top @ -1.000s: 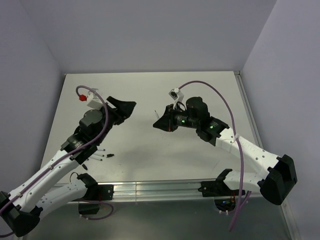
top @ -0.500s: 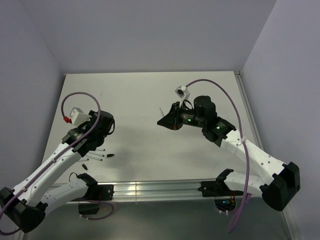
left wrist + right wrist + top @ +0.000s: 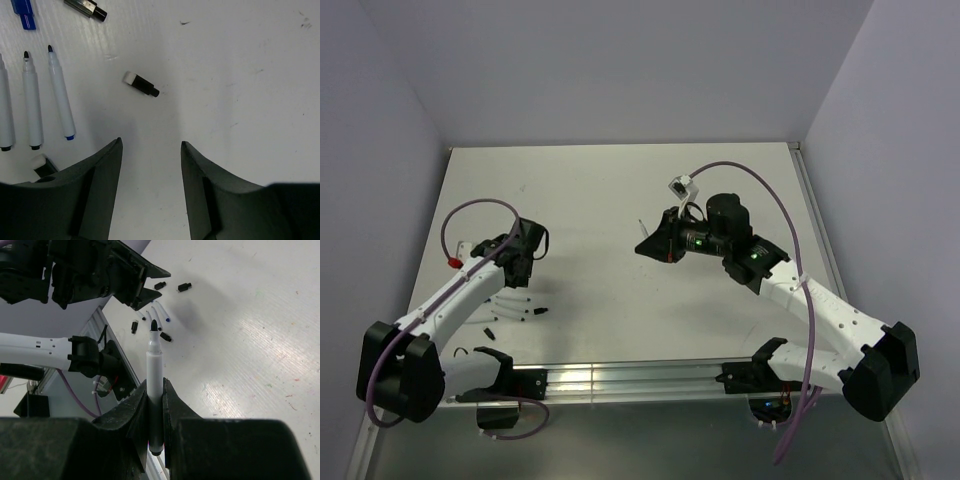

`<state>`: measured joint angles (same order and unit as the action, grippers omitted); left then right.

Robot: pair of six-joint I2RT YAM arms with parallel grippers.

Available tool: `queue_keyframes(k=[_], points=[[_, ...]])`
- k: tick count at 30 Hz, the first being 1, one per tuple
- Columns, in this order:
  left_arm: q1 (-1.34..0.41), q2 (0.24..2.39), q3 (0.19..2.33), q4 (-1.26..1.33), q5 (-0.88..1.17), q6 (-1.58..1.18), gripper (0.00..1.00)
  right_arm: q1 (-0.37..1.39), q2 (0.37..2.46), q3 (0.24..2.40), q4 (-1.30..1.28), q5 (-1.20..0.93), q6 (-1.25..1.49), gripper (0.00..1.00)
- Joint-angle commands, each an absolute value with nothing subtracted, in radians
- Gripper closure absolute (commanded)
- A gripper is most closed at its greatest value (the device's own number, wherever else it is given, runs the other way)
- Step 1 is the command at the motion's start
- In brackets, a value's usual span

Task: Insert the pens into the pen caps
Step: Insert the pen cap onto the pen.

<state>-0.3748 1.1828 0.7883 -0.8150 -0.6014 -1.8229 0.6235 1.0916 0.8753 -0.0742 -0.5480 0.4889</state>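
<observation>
Top camera is looking down from above and behind. Left wrist camera is peering closely past the left pincer [image 3: 151, 144] at pens [image 3: 60, 95] lying just ahead of it; right wrist camera is viewing both obliquely from afar.

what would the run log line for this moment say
left end effector: open, empty, black cap ahead | right end effector: shut on pen, tip bare | loose pens: uncapped

I count five pens [image 3: 61, 95], five caps [image 3: 141, 84].
Four pens at left, fifth pen [image 3: 154, 375] mid-frame; four black, one blue cap [image 3: 23, 7].
</observation>
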Motion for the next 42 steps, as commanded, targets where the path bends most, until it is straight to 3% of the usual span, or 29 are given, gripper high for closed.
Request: queue_keyframes(k=[1, 14, 42], points=[[-0.344, 1.218, 0.804, -0.753, -0.581, -1.873, 0.44, 0.612, 1.091, 0.873, -0.025, -0.566, 0.476, 1.00], [-0.190, 1.380, 0.795, -0.615, -0.503, -1.796, 0.45, 0.584, 1.078, 0.853, -0.015, -0.587, 0.482, 1.00], [-0.144, 1.519, 0.798, -0.577, -0.437, -1.807, 0.48, 0.557, 1.085, 0.839, -0.006, -0.603, 0.485, 1.00]])
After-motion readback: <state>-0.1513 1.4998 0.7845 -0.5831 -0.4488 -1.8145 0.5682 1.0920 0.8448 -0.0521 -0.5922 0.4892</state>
